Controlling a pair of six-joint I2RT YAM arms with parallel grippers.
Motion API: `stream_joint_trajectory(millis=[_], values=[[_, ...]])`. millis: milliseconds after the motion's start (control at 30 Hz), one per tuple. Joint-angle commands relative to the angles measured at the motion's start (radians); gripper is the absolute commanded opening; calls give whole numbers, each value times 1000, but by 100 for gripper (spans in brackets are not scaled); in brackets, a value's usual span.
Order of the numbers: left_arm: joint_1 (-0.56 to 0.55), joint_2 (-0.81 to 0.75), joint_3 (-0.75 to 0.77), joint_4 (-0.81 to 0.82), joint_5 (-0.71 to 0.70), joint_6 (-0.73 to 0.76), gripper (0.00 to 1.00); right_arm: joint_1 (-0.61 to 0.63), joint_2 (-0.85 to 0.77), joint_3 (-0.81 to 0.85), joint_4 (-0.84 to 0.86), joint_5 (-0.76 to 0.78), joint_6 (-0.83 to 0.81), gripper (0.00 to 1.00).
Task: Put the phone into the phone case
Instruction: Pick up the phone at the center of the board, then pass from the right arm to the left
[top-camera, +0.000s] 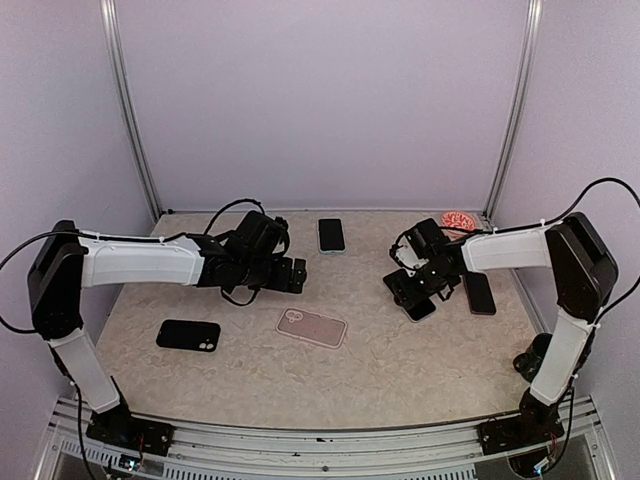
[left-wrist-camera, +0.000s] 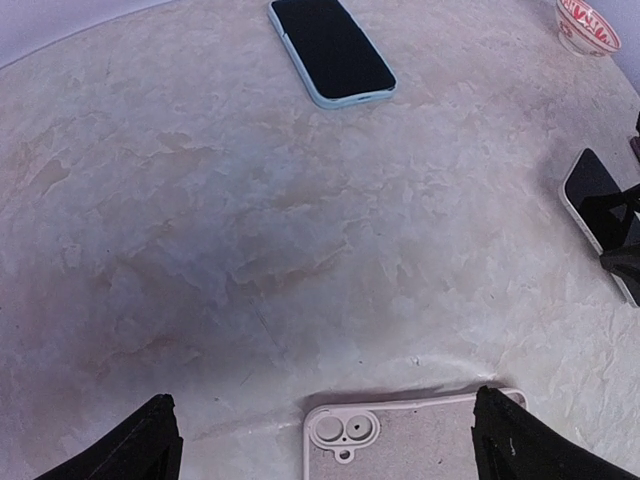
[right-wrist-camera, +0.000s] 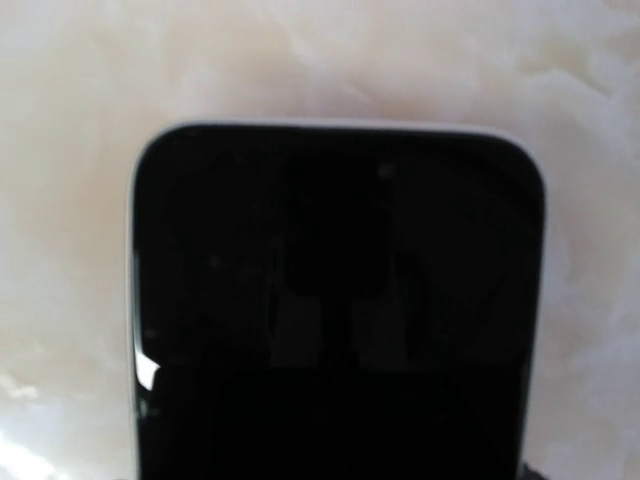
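Right gripper (top-camera: 413, 297) is part-open over the phone (right-wrist-camera: 335, 320), toward the tabletop's right edge; can't tell if it's actually clamped. Left gripper (top-camera: 297, 276) is wide open and empty, hovering just behind the phone case (top-camera: 312, 327) mid-tabletop, probably to steady it for insertion.

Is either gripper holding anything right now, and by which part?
The right gripper appears to grip the white-edged phone by its two long sides; the exact contact is hidden. The left gripper is open, holding nothing.
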Motion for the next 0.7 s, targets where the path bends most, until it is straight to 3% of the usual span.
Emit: stream_joint_trajectory(millis=[0, 667], values=[[6, 43, 16, 40, 74, -7, 99, 38, -66, -27, 89, -12, -21, 68], [76, 174, 70, 225, 583, -49, 93, 190, -208, -183, 333, -45, -99, 67]])
